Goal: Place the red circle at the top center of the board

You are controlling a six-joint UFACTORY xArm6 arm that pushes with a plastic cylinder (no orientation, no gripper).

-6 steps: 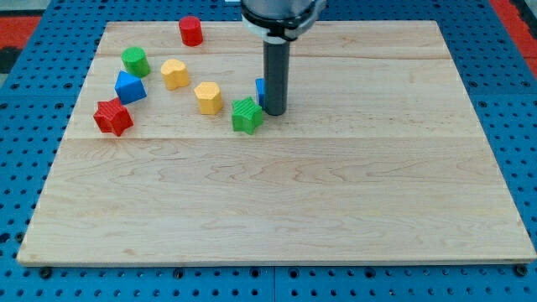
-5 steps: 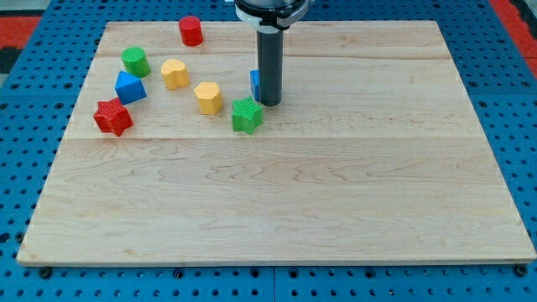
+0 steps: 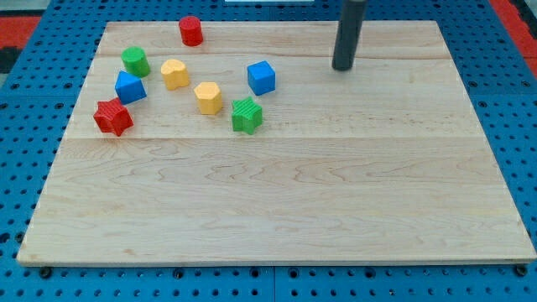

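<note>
The red circle (image 3: pixel 191 30) stands near the board's top edge, left of centre. My tip (image 3: pixel 342 67) rests on the board at the upper right of centre, far to the right of the red circle and apart from every block. The nearest block to the tip is a blue cube (image 3: pixel 262 77), well to its left.
A green circle (image 3: pixel 134 60), a blue block (image 3: pixel 129 86) and a red star (image 3: pixel 112 117) sit at the left. Two yellow blocks (image 3: pixel 174 73) (image 3: pixel 209 97) and a green star (image 3: pixel 247 115) lie between them and the blue cube. The wooden board (image 3: pixel 285 201) lies on a blue pegboard.
My tip has left the blue cube and moved up and to the right by about a quarter of the board's width. The blue cube now shows fully, a little higher.
</note>
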